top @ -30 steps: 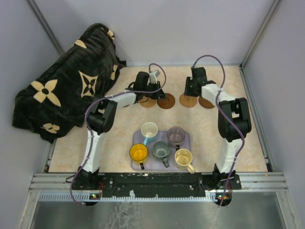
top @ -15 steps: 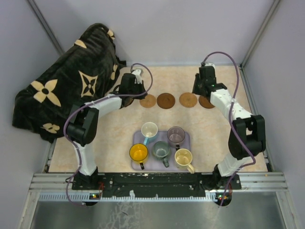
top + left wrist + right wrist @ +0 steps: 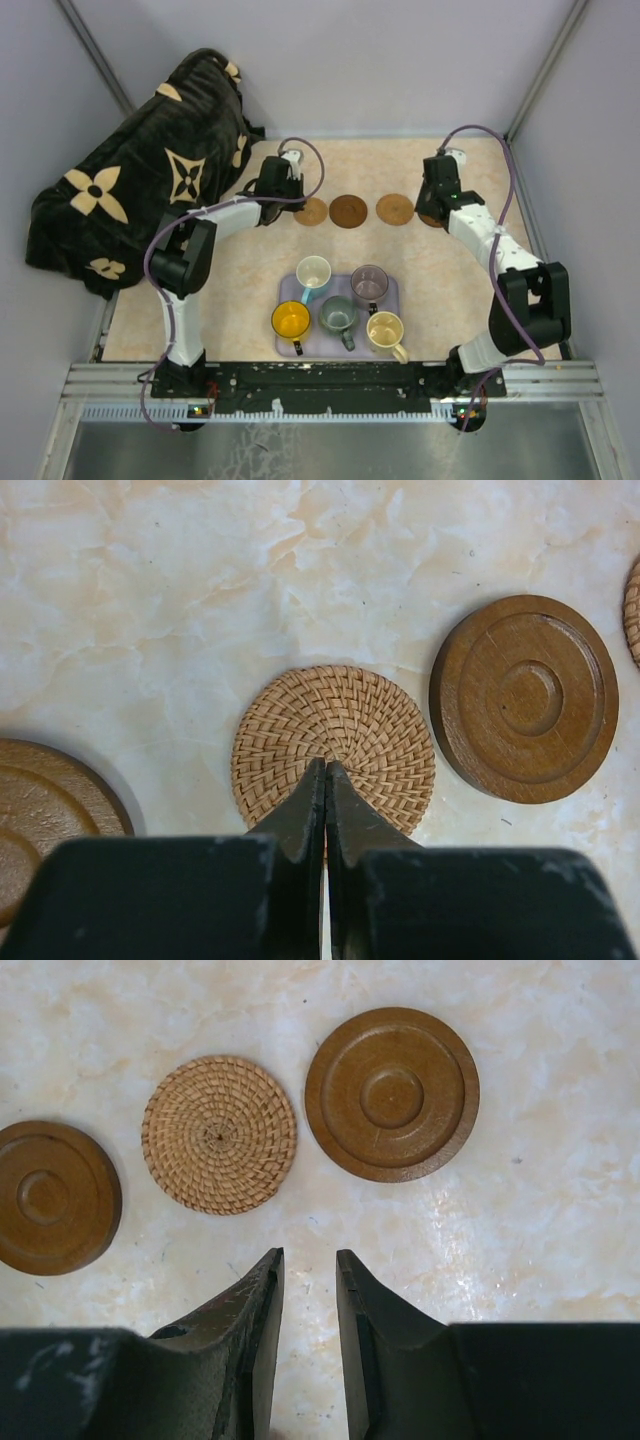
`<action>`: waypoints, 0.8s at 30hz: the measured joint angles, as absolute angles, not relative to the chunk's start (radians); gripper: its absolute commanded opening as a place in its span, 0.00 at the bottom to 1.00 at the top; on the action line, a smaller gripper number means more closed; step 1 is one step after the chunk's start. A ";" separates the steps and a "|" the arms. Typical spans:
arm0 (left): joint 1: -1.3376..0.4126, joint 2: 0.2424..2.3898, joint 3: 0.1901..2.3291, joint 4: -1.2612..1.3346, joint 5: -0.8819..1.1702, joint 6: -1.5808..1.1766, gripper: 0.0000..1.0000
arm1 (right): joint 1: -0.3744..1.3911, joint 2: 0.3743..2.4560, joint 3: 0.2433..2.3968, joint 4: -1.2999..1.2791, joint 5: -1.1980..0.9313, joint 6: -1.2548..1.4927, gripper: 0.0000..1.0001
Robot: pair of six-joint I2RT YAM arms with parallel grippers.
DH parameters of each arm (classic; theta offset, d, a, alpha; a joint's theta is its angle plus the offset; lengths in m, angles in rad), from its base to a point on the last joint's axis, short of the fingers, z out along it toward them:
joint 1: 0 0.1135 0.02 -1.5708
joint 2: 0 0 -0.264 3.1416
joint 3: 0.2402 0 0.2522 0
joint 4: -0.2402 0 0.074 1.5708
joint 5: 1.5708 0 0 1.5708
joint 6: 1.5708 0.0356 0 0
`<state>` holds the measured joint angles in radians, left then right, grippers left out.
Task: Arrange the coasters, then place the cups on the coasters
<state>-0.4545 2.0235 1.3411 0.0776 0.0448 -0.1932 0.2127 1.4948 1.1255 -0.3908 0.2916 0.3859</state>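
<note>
Presently noting, at far L, a dark floral blanket (image 3: 130, 170) lying heaped by the far-L corner of the table (image 3: 440, 290). Finding L gripper (image 3: 285, 178) reaching to the far side, fingers pressed together w/ nothing between them, tips sitting over the near edge of a woven coaster (image 3: 333, 730); contact w/ it not determinable. Counting five coasters (image 3: 311, 212) lying flat in one row across the far part of the table, none overlapping: wooden disc (image 3: 50, 810) at L end, hidden under L arm in overhead view; then said woven coaster; then dark wooden disc (image 3: 349, 211); then second woven coaster (image 3: 395, 209); then last wooden disc (image 3: 392, 1093) at R end, partly covered by R arm from above. Finding R gripper (image 3: 308, 1280) hanging above bare tabletop just short of the row, fingers standing slightly apart, gripping nothing. Noting all five cups (image 3: 338, 316) standing upright on lavender tray (image 3: 342, 288) near the arm bases, well apart from the row: white-blue cup (image 3: 313, 272) and purple-grey cup (image 3: 369, 285) at rear; yellow-orange cup (image 3: 291, 321), grey-green cup (image 3: 337, 314) and cream cup (image 3: 385, 330) at front.
</note>
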 measured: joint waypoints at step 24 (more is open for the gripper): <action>-0.455 2.099 1.362 0.067 0.166 -0.192 0.00 | 0.213 1.495 1.086 -0.385 0.286 0.443 0.28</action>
<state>-0.4545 2.0987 1.3621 0.0673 0.1658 -0.1917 0.2127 1.4948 1.0863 -0.3855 0.2863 0.4435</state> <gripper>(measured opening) 0.005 0.285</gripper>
